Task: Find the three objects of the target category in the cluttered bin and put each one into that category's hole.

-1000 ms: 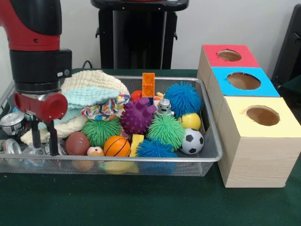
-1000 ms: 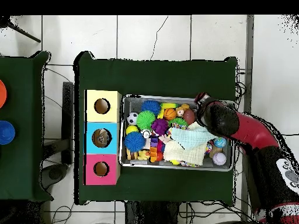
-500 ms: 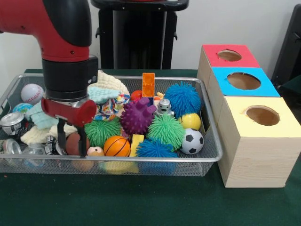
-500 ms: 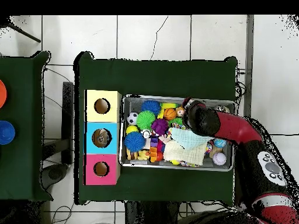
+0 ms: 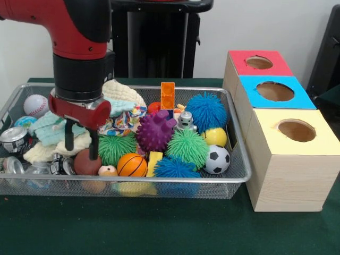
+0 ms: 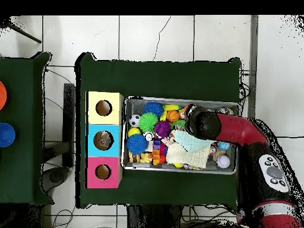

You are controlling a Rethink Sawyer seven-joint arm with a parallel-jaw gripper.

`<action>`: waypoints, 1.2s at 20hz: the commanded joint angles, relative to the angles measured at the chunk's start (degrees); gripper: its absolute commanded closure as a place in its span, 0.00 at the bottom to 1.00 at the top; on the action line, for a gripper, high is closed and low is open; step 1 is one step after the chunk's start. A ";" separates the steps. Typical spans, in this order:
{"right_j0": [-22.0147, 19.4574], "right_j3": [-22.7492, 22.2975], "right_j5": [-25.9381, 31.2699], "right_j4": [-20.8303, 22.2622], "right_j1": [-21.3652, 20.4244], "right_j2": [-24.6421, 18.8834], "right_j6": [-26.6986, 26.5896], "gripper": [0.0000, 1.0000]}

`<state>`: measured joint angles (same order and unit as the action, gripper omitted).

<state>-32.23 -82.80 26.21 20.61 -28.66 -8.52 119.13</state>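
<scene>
Gripper (image 5: 81, 144) hangs open w/ nothing held, fingers straddling the small brown football (image 5: 87, 162) at the wire mesh bin's (image 5: 240, 169) front edge. You're likely lined up to grab it; the ball-category hole isn't identifiable.

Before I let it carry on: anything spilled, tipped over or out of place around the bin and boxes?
Nothing stands out. The toys, cloths and cans are all inside the wire bin, none on the green table. The three boxes sit in a straight row with their holes clear. The pincer hangs open over the brown ball.
</scene>
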 commanded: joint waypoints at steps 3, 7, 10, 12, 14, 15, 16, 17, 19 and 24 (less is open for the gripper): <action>1.20 2.05 4.58 3.23 -1.26 5.07 0.39 0.00; -0.68 2.31 1.20 3.54 0.94 4.26 -0.98 0.00; -1.08 2.06 -2.62 3.90 3.33 4.19 0.16 0.00; -1.53 2.13 -4.80 3.84 5.63 3.80 1.07 0.00; -1.77 2.45 -7.41 3.70 8.14 3.81 2.39 0.00; -1.56 2.69 -9.18 3.89 9.12 4.15 3.14 0.00; -1.53 2.55 -10.61 3.91 9.81 4.37 3.71 0.00; -1.46 2.63 -11.67 3.80 10.47 4.61 4.14 0.00; -1.39 2.65 -13.53 3.87 11.07 4.98 4.09 0.00; -1.93 2.59 -13.91 2.89 11.05 5.01 2.17 0.00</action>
<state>-33.19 -80.18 12.81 21.13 -21.62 -2.34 119.13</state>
